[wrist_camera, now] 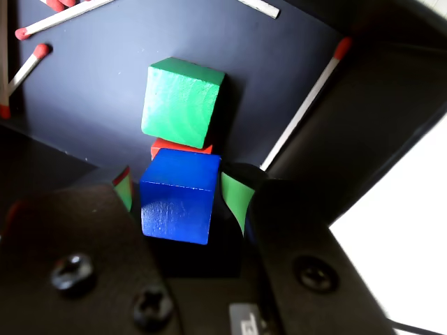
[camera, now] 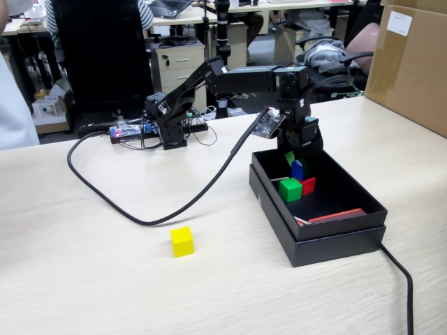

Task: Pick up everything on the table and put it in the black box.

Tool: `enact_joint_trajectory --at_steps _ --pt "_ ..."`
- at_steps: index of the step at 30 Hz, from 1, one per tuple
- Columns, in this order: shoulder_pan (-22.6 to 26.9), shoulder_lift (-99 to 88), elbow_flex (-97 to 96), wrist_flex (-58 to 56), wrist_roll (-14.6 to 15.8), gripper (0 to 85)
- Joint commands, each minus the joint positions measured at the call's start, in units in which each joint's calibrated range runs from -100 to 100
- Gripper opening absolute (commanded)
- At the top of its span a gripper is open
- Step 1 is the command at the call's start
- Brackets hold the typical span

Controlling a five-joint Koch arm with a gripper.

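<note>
My gripper (camera: pixel 295 164) (wrist_camera: pixel 180 185) hangs inside the black box (camera: pixel 335 241) (wrist_camera: pixel 84 84), its green-padded jaws open around the blue cube (camera: pixel 297 169) (wrist_camera: pixel 178 202). The blue cube sits just above the red cube (camera: pixel 308 185) (wrist_camera: pixel 180 147), which it mostly hides in the wrist view. The green cube (camera: pixel 290 189) (wrist_camera: pixel 181 98) lies on the box floor beside the red one. The yellow cube (camera: pixel 182 241) stands alone on the beige table (camera: pixel 84 265), well to the left of the box in the fixed view.
A black cable (camera: pixel 140 209) loops across the table from the arm's base (camera: pixel 167 129) to the gripper. Another cable (camera: pixel 401 279) runs off the box's right front corner. A big brown carton (camera: pixel 412 63) stands at the back right. Red-tipped matchsticks (wrist_camera: pixel 300 112) lie in the box.
</note>
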Motion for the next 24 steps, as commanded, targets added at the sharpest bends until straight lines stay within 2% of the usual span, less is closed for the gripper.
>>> enact_joint_trajectory --at_steps 1,4,8,13,17,20,24 --pt "-0.68 -5.39 3.92 -1.88 -0.15 28.5" --pt "-1.61 -14.46 2.2 -3.7 -0.39 39.8" --pt "-5.13 -32.01 -4.06 -4.39 -2.69 40.8" --pt "-12.45 -40.39 -5.6 -4.39 -7.28 43.9" --pt "-20.32 -37.75 -6.23 -3.78 -11.97 44.5" --pt "-23.64 -30.29 -5.78 -3.44 -13.58 47.2" --pt "-27.25 -8.84 7.01 -3.18 -15.29 47.5"
